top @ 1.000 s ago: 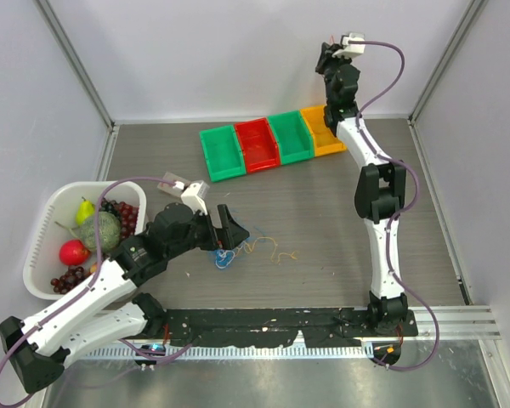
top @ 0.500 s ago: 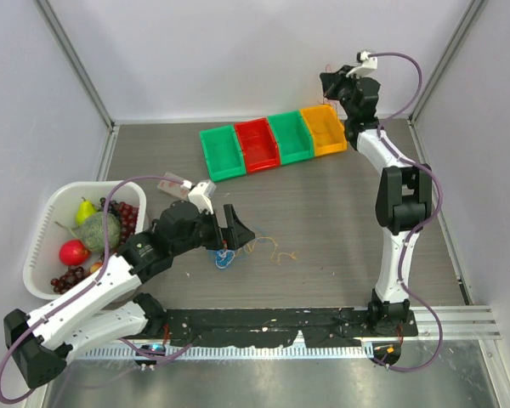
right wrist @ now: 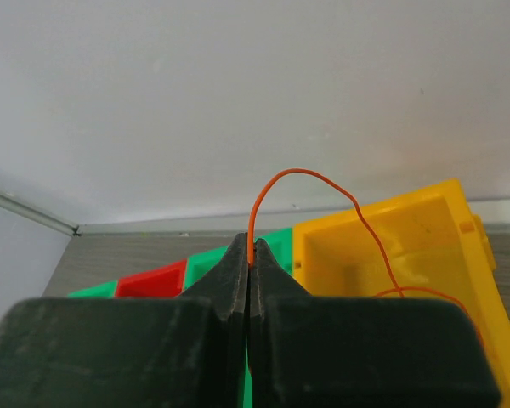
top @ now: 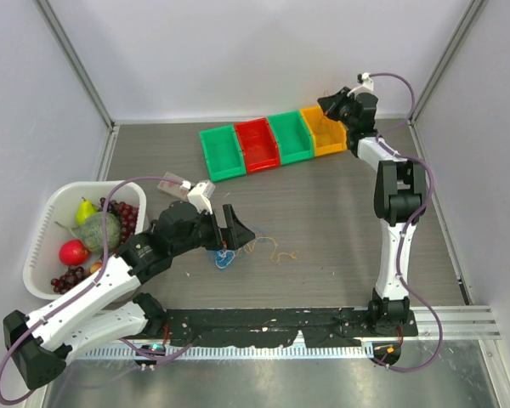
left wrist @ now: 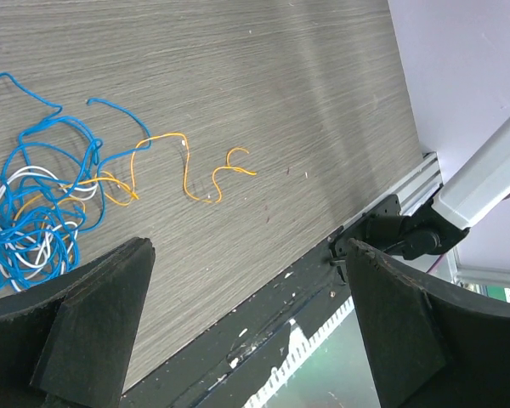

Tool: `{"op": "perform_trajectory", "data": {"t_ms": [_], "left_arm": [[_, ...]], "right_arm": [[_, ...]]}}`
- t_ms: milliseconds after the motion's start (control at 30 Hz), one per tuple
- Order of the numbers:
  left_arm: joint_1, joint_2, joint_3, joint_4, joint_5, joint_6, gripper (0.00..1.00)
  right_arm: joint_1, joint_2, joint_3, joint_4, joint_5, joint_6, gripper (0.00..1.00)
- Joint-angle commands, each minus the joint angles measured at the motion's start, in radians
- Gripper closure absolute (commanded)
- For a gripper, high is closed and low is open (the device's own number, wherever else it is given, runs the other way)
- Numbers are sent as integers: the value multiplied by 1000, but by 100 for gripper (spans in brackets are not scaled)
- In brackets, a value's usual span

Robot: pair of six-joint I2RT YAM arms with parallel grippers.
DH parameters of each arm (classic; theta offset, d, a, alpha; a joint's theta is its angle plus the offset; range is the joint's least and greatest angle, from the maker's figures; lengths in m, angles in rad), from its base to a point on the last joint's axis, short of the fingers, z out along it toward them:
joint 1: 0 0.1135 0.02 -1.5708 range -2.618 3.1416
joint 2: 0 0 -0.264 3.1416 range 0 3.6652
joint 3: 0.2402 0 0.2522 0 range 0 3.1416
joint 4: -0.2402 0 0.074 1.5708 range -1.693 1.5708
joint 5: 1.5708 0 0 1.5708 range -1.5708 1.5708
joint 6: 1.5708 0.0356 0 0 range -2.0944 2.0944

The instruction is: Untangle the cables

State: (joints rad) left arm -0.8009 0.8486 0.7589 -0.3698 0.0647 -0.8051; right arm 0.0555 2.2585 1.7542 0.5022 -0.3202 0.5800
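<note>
The left tool (top: 235,229) hangs low over the middle of the bench (top: 323,212) with its fingers spread wide and nothing between them. In its wrist view the left tool (left wrist: 246,255) frames bare wood grain, and the two dark pads (left wrist: 93,323) stand far apart at the bottom corners.

The cables (top: 226,257) lie on the bench just beside and below that tool, toward the near edge. Close up, the heap (left wrist: 34,212) is a loose knot. The blue cable (left wrist: 55,157) makes most of the loops, and a white cable (left wrist: 25,176) is threaded through the inside of them. The orange-yellow cable (left wrist: 166,138) leaves the knot and trails to the right in a few flat curls, its free end lying clear of the others. From above, the same strand (top: 276,248) runs rightward from the heap.

The right tool (top: 331,102) is raised at the far right, above the back end of the yellow bin (top: 327,150). The right tool (right wrist: 249,259) is pressed fully together and pinches a thin orange cable (right wrist: 302,172), which arches up out of the grip and drops into the yellow bin (right wrist: 459,221).

The yellow bin ends a row of four. To its left stand a green bin (top: 289,136), a red bin (top: 257,144) and another green bin (top: 221,153). A white basket (top: 39,238) of fruit sits at the left edge.
</note>
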Motion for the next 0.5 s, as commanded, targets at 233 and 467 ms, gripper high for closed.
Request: {"op": "perform_trajectory", "data": {"t_ms": [233,467], "left_arm": [[2,17,-4,58,18,-2,0],[2,18,-7,61,15,-12,0]], "right_arm": [[21,197,213,-176,44,-140,99],[86,230,448,-574,231,-264,69]]}}
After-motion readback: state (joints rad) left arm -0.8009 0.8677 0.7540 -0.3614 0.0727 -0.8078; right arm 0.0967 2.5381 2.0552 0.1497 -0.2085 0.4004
